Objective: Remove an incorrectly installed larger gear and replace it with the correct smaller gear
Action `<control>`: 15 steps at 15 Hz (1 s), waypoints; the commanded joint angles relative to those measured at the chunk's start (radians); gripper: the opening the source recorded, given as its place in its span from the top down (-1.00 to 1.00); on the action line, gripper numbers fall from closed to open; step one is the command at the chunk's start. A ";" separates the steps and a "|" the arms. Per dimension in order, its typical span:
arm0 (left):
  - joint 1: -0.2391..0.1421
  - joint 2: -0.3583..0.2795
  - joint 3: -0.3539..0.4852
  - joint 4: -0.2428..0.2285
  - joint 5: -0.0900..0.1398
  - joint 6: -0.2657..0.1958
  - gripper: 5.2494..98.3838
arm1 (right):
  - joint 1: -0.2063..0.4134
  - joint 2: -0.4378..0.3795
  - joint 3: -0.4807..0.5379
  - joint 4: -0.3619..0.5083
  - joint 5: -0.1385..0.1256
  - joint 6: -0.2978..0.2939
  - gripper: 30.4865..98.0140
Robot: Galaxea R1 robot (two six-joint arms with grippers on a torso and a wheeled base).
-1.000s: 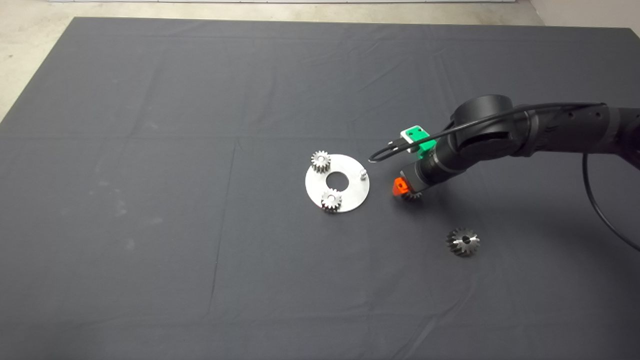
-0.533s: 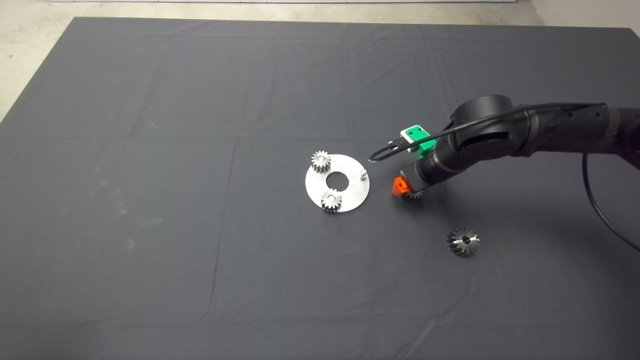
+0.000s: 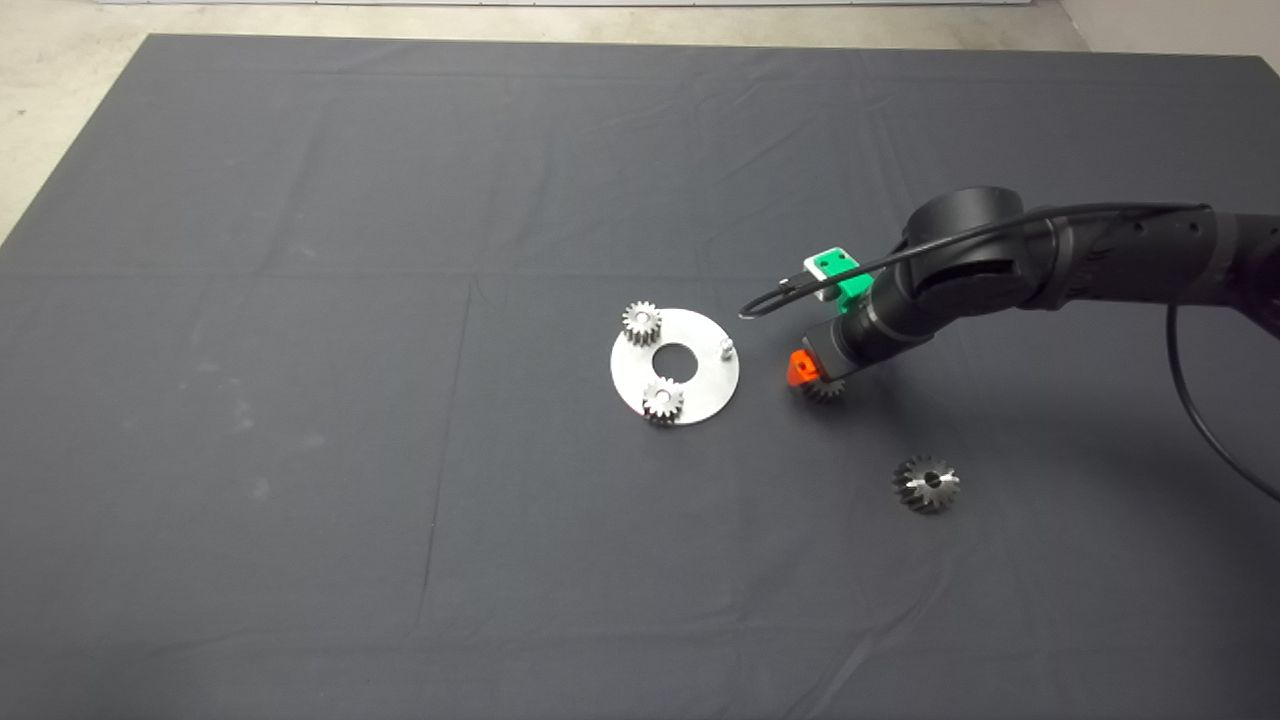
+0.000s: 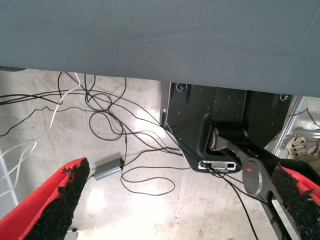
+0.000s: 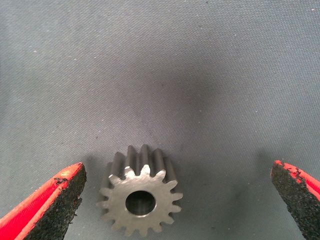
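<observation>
Right gripper (image 5: 175, 200), fingers spread wide, is hovering over the smaller gear (image 5: 140, 200); ungrasped. Larger gear (image 3: 927, 484) is lying discarded at 4 o'clock; plate's peg (image 3: 727, 347) is awaiting the smaller one.

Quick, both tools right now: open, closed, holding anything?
Left tool: open, empty, parked off the mat over the floor.
Right tool: open, down around the smaller gear on the mat, not yet gripping it.

The smaller gear (image 5: 139, 201), dull grey and straight-toothed, lies flat on the mat, apparently undamaged; the larger gear (image 3: 926, 484), shiny with slanted teeth, lies well apart, bore upward.
</observation>
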 commanded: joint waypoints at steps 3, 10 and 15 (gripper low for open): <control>-0.002 -0.001 0.012 -0.014 0.026 0.000 -0.91 | 0.015 0.008 -0.011 -0.020 -0.109 0.009 -0.99; -0.002 -0.002 0.012 -0.014 0.026 0.000 -0.91 | 0.015 0.045 -0.083 0.085 -0.109 0.010 -0.99; -0.002 -0.002 0.012 -0.015 0.026 0.000 -0.91 | 0.016 0.047 -0.088 0.133 -0.110 0.014 -0.99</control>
